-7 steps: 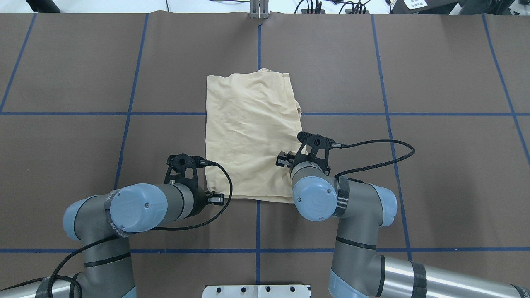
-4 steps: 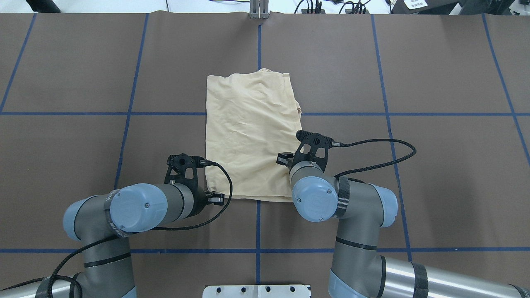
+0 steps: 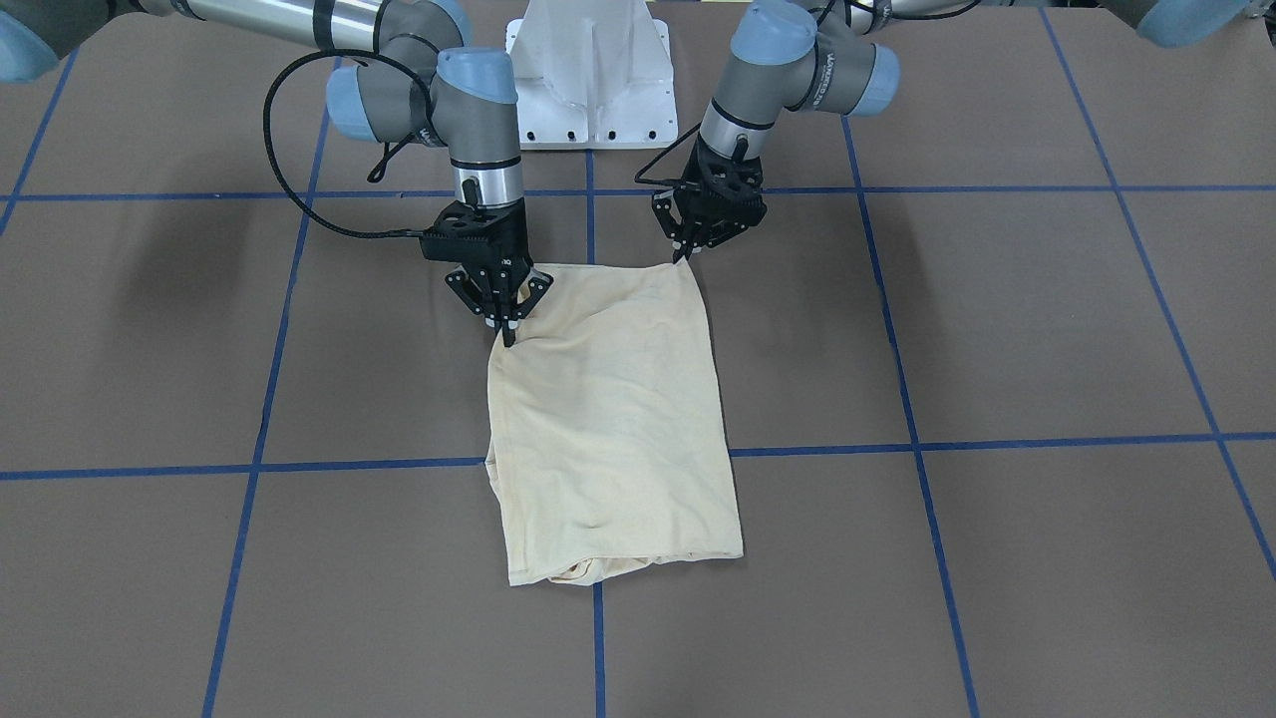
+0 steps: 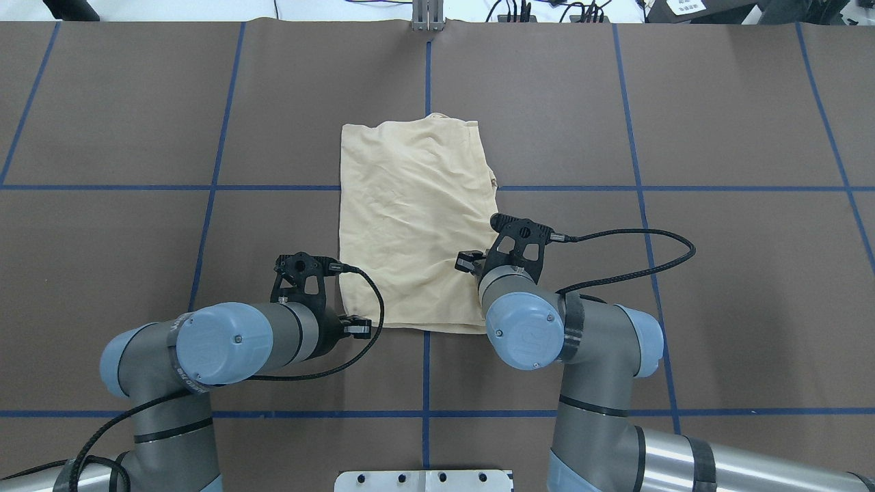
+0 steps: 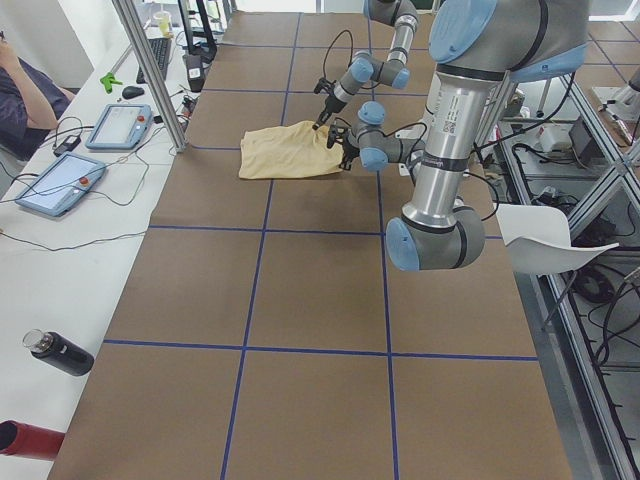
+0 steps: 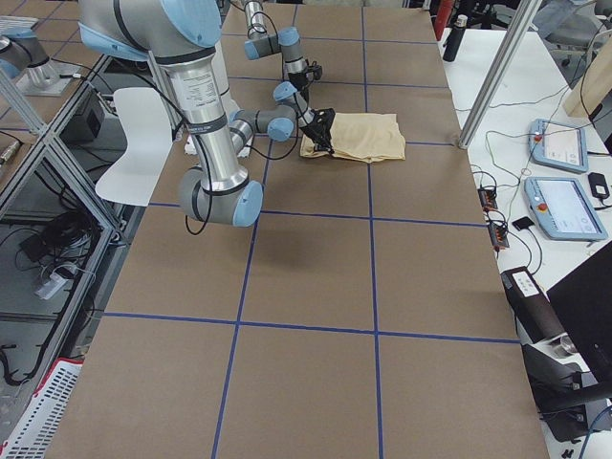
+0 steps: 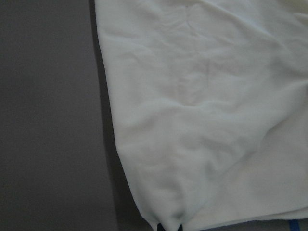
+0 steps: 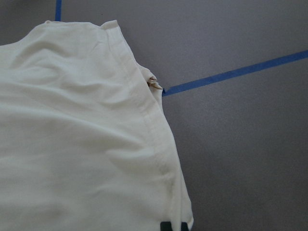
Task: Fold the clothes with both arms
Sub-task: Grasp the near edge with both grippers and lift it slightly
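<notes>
You are looking at one cream-yellow T-shirt [image 4: 413, 219], lying folded into a single tall rectangle near the middle of the brown surface [image 4: 738, 294] and covering a crossing of the blue tape lines [image 4: 581, 188]. Two arms are reaching to its end nearest the robot, the left arm [image 4: 232, 342] and the right arm [image 4: 595, 335], each carrying one pincer. The left pincer [image 3: 682, 255] is pinching the shirt's near corner on its side, fingers closed on the fabric. The right pincer [image 3: 507, 334] is closed on the opposite side hem, just in from that corner, where the cloth is standing up in a small peak.
</notes>
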{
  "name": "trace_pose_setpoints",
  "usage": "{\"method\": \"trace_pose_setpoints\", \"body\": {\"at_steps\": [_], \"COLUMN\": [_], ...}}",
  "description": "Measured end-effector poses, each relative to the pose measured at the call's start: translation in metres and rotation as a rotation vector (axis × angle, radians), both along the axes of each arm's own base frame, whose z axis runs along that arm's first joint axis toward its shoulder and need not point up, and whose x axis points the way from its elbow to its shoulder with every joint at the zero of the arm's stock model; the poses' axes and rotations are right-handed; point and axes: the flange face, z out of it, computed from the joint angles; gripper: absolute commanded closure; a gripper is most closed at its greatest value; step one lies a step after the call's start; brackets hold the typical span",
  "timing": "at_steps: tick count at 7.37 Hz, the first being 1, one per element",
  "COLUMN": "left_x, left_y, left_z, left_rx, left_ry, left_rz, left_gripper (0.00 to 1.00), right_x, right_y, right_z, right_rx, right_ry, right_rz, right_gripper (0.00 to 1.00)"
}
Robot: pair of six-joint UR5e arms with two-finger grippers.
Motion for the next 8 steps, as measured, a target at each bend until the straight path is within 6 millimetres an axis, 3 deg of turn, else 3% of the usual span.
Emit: {"method": "trace_pose_setpoints", "body": {"at_steps": [2,4,5,6,7,8], "left_x": [-0.032,-0.060,-0.072,-0.075,-0.071,-0.065], "left_y": [0.021,0.068,0.085,0.091,0.084,0.065], "left_z": [-0.029,-0.063,-0.079,-0.088,-0.093,-0.097], "left_rx": [0.004,-0.053,-0.074,-0.086,-0.085,-0.065], "left_ry": [0.045,0.074,0.067,0.040,0.001,-0.035], "left_rz": [0.015,0.058,0.076,0.084,0.078,0.057], "left_gripper": [1.00,1.00,1.00,1.00,1.00,1.00], "right_x": [0.024,0.055,0.066,0.070,0.069,0.067], "right_y": [0.053,0.114,0.128,0.131,0.121,0.101], "right_z": [-0.002,-0.008,-0.012,-0.013,-0.011,-0.010], "right_rx": [0.011,0.033,0.040,0.043,0.043,0.038], "right_ry": [-0.045,-0.093,-0.110,-0.113,-0.104,-0.094], "right_rz": [-0.060,-0.115,-0.127,-0.128,-0.114,-0.090], "right_gripper": [1.00,1.00,1.00,1.00,1.00,1.00]}}
